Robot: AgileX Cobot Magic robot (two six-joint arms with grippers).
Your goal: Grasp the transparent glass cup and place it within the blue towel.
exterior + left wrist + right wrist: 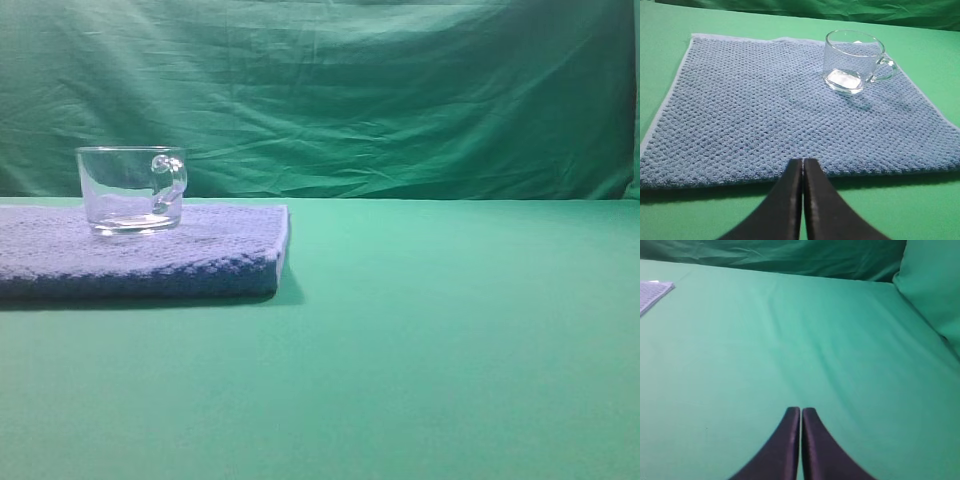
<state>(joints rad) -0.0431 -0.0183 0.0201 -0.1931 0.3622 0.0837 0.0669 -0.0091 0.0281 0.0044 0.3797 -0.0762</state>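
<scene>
Small clear glass mug with a loop handle (855,61) stands upright on the thick blue waffle-textured towel (765,110), ahead and to the right of the left fingers (803,167), handle pointing right; looks like the place step is already done. Left fingers are pressed together holding nothing, hovering just off the towel's near edge, so the left arm is clearly nearer the mug. Right fingers (800,415) are also closed and empty over bare green tabletop (805,340), with only a towel corner far to their left.
</scene>
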